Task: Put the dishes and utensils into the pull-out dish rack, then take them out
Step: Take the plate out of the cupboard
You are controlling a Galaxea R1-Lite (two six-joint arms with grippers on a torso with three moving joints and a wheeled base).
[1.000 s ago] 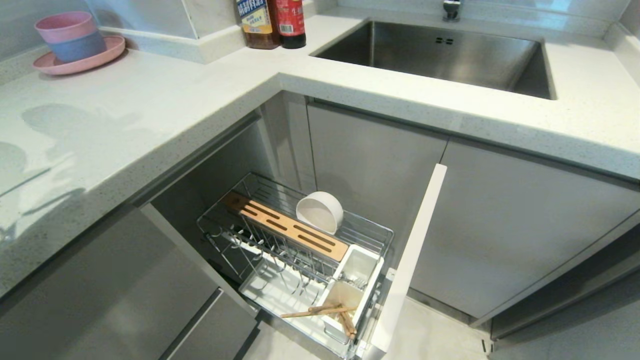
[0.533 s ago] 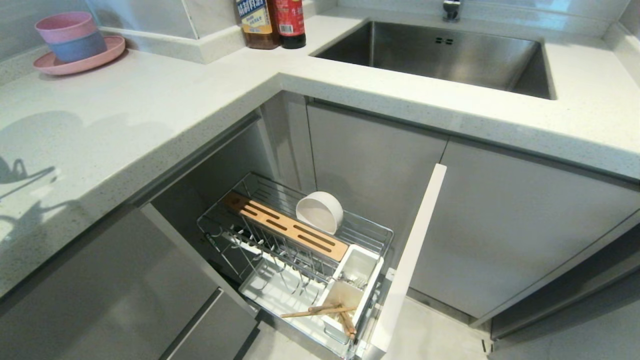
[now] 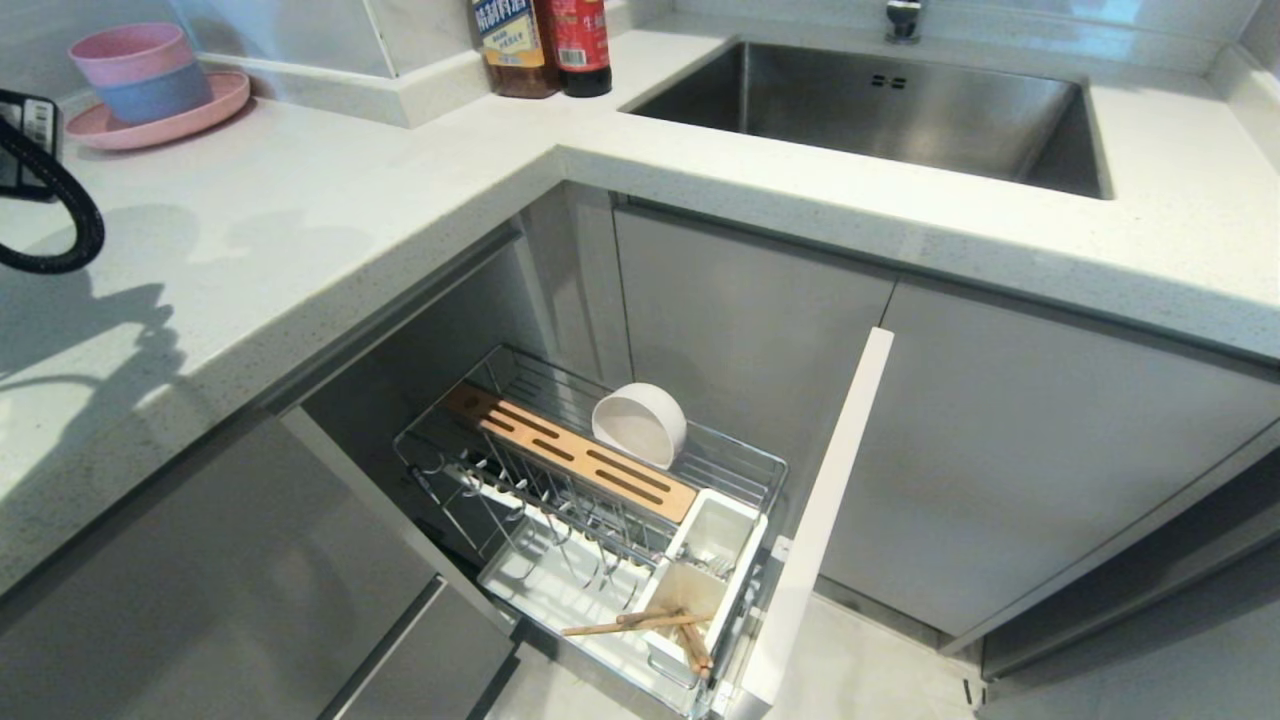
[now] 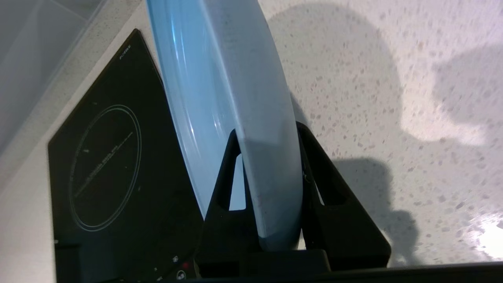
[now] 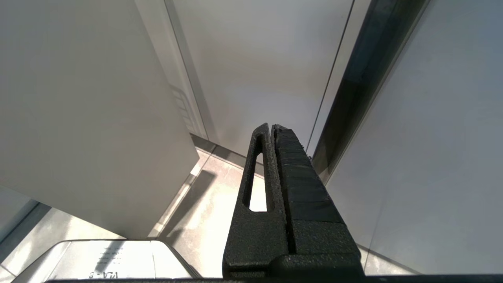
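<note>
The large round pale blue plate (image 4: 232, 98) stood on edge between the two black fingers (image 4: 226, 177) of the left gripper (image 4: 271, 157), which was closed on its rim above the pale speckled stone surface (image 4: 373, 98), beside a black glass induction hob (image 4: 106, 165). In the head view only a black cable and part of the left arm (image 3: 30, 180) showed at the left edge. The pull-out chrome wire dish rack (image 3: 600, 500) stood drawn out below the surface with its narrow white door front (image 3: 820, 520) forward. The small cream-white round bowl (image 3: 640, 425) lay tilted on its side in the rack behind the slotted wooden knife block (image 3: 570, 450). The pair of thin light wooden chopsticks (image 3: 640, 625) lay across the white plastic cutlery holder (image 3: 700, 580). On the surface stood stacked pink and blue bowls (image 3: 140, 70) on a pink plate (image 3: 160, 120), two dark sauce bottles (image 3: 545, 45) and a steel sink (image 3: 880, 110). The right gripper (image 5: 273, 129) hung beside grey cabinet fronts (image 5: 78, 98) with its fingers pressed together, holding nothing.
</note>
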